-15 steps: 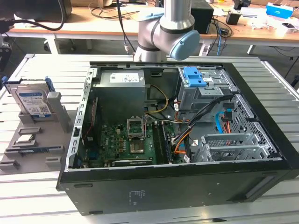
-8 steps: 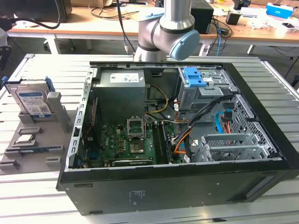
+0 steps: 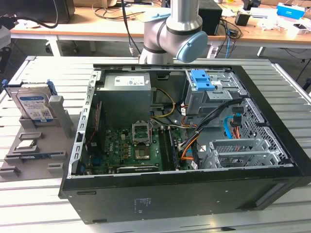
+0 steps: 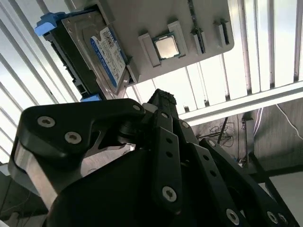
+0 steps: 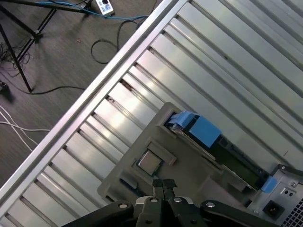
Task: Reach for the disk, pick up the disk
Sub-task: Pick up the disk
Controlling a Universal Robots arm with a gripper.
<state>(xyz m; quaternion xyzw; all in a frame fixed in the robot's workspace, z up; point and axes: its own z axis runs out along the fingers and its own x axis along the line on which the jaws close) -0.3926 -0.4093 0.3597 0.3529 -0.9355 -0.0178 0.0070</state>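
Exterior view, disk (image 3: pixel 35 105) upright in grey holder (image 3: pixel 64 124) beside open computer case (image 3: pixel 184 194); first wrist view, gripper (image 5: pixel 164 184) over holder, fingers pressed together (holding nothing).

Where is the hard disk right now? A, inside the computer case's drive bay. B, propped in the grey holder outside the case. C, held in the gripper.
B: the disk leans upright in the grey holder, outside the computer case.
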